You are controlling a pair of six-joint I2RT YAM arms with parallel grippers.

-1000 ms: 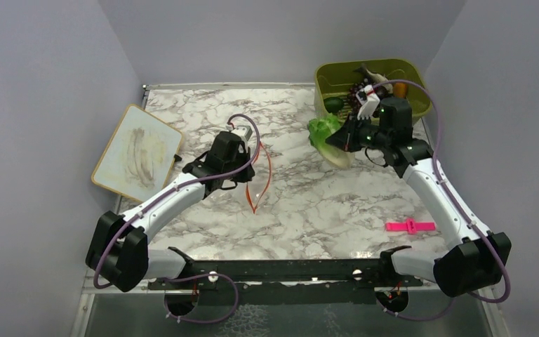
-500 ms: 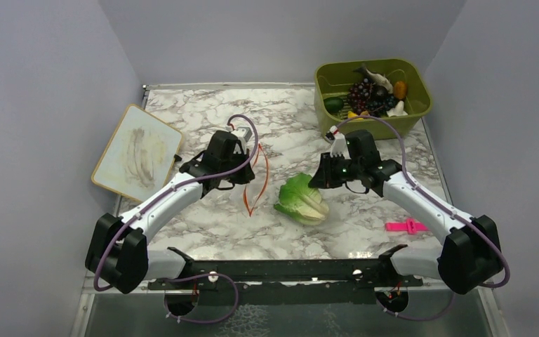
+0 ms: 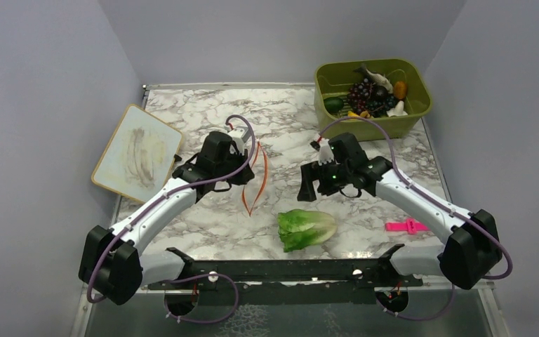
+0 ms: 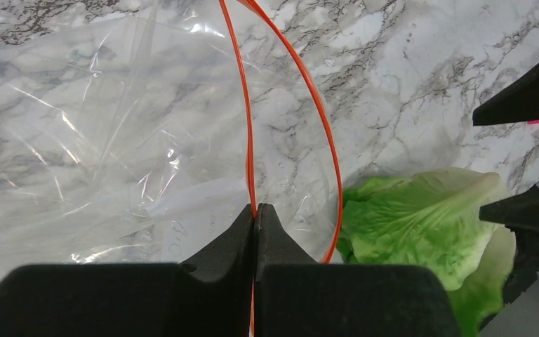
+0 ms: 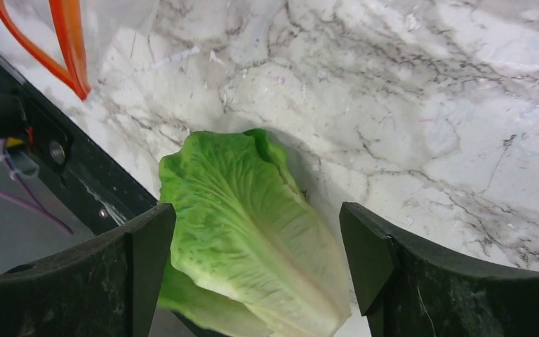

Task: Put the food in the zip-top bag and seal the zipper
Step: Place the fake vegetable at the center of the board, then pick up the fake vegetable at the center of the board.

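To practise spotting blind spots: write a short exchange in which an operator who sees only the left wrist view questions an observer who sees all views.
Operator: Is the lettuce held?
Observer: No. The lettuce lies on the table, below the open right gripper.
Operator: Any food elsewhere?
Observer: Yes. Grapes and a fish, among others, sit in the bin at the far right.

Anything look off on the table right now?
Yes: the lettuce lies loose on the table near its front edge, outside the bag. The right claw hangs open above it, gripping nothing. The left claw pinches the bag's orange strip.
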